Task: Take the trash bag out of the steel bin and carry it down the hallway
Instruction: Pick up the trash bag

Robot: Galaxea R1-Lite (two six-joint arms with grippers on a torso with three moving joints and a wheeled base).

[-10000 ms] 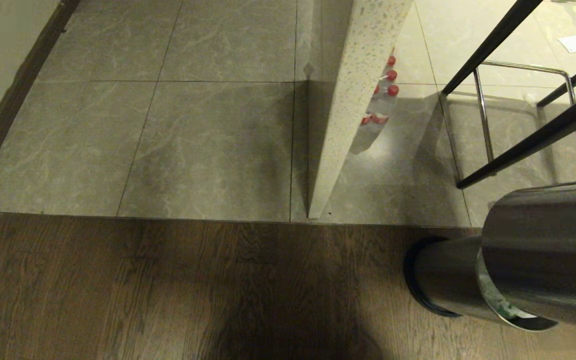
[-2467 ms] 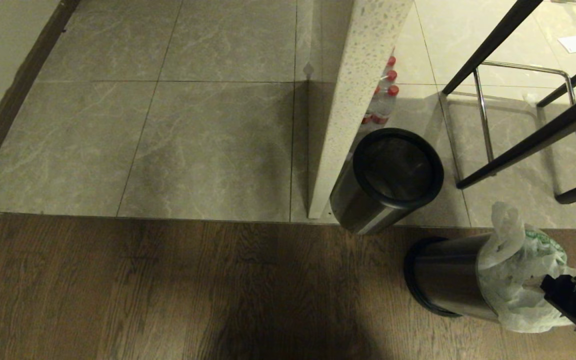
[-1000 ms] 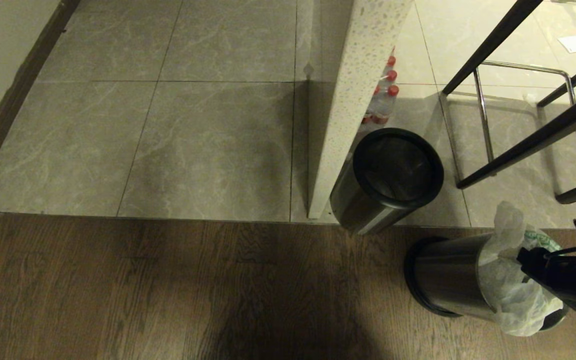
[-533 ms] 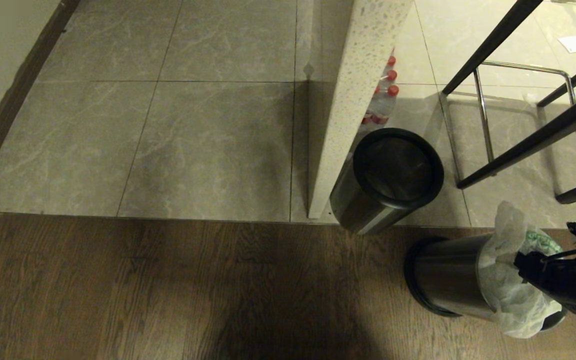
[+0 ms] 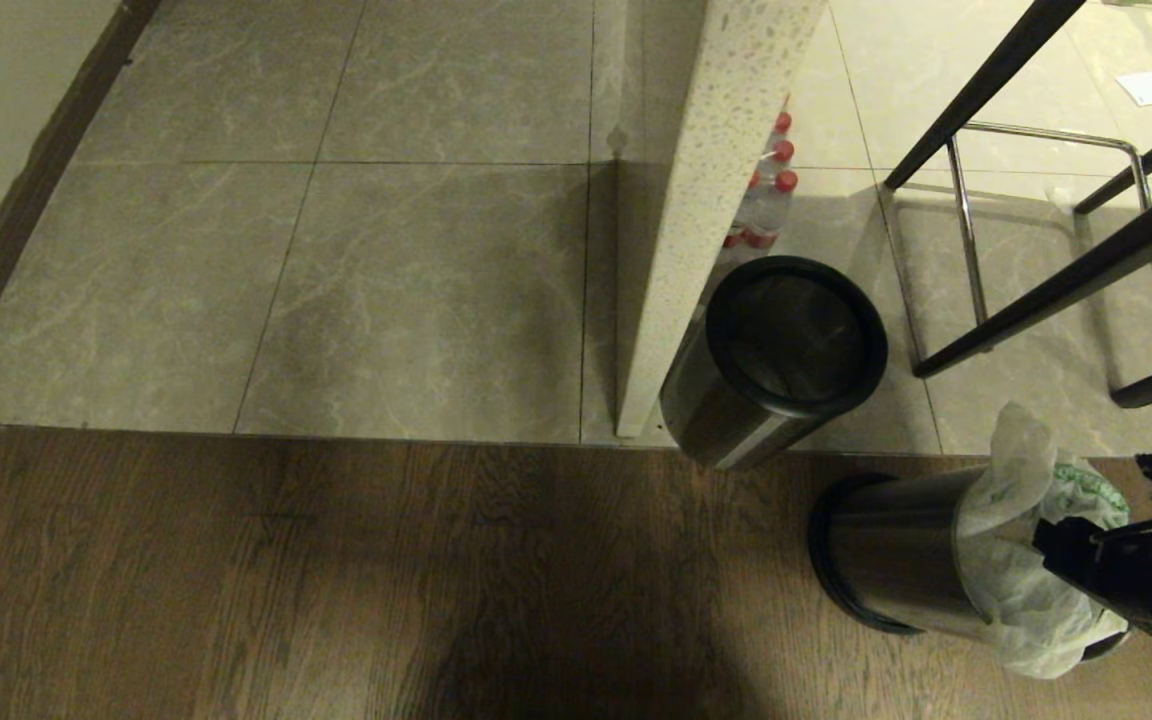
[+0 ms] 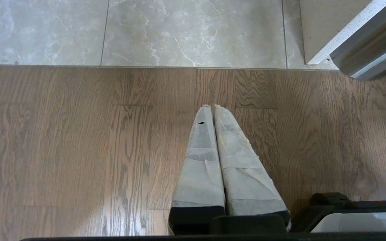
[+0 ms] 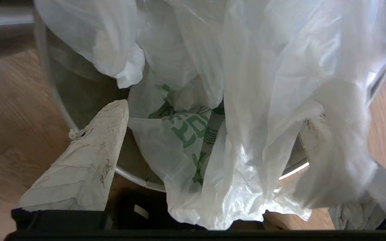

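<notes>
Crinkled plastic of the trash bag [image 7: 246,110] is spilling between our right gripper's [image 7: 213,134] spread fingers at the steel bin [image 5: 891,550], so we are judging that closing on it comes next.

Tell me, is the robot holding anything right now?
No. The right gripper is open around the trash bag; the left gripper is shut, empty.

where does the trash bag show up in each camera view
Head view: trash bag at lower right, spilling from the steel bin, with the right gripper at it.
Left wrist view: not in it.
Right wrist view: trash bag fills the centre, between the open fingers.
Shared landmark: wood-plank floor.
</notes>
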